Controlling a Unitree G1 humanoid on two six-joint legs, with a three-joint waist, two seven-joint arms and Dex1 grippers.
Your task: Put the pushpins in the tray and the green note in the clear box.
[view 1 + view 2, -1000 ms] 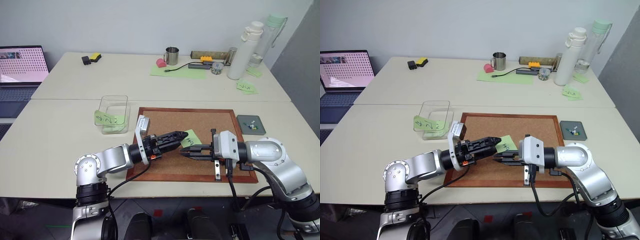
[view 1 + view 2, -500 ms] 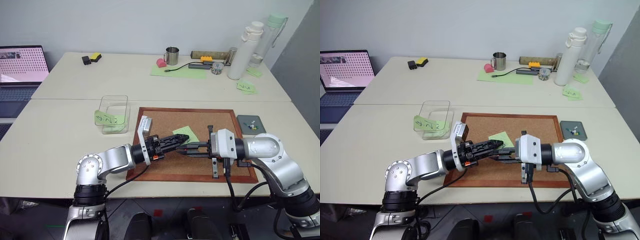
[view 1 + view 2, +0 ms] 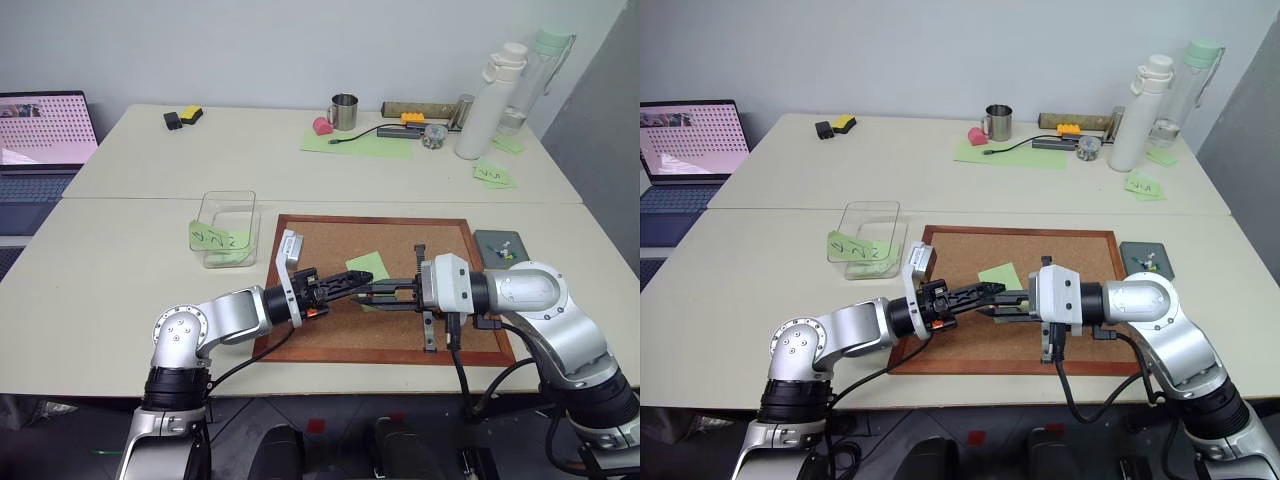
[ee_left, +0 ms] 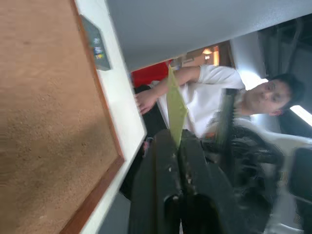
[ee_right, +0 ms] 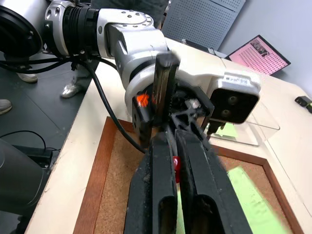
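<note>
The green note (image 3: 367, 267) hangs a little above the corkboard (image 3: 330, 240), pinched by my left gripper. My left gripper (image 3: 370, 281) is shut on one edge of it. In the left wrist view the note (image 4: 175, 105) stands edge-on out of the shut left gripper (image 4: 175, 141). My right gripper (image 3: 362, 298) is shut on a red pushpin at the note, from the opposite side, fingers overlapping the left ones. The right wrist view shows a small red spot between the right gripper's (image 5: 174, 134) fingers. The other pushpins (image 3: 505, 250) lie in the tray (image 3: 490, 240). The clear box (image 3: 228, 225) stands left of the corkboard.
A steel mug (image 3: 343, 112), a pale-green sheet (image 3: 360, 143), a white bottle (image 3: 487, 100) and small items sit along the far table. A laptop (image 3: 40, 130) is at the far left. A person (image 4: 209, 97) sits beyond the table's right edge.
My left gripper was open beside the note and has shut on it. The right gripper with the note has shifted slightly towards the left one.
</note>
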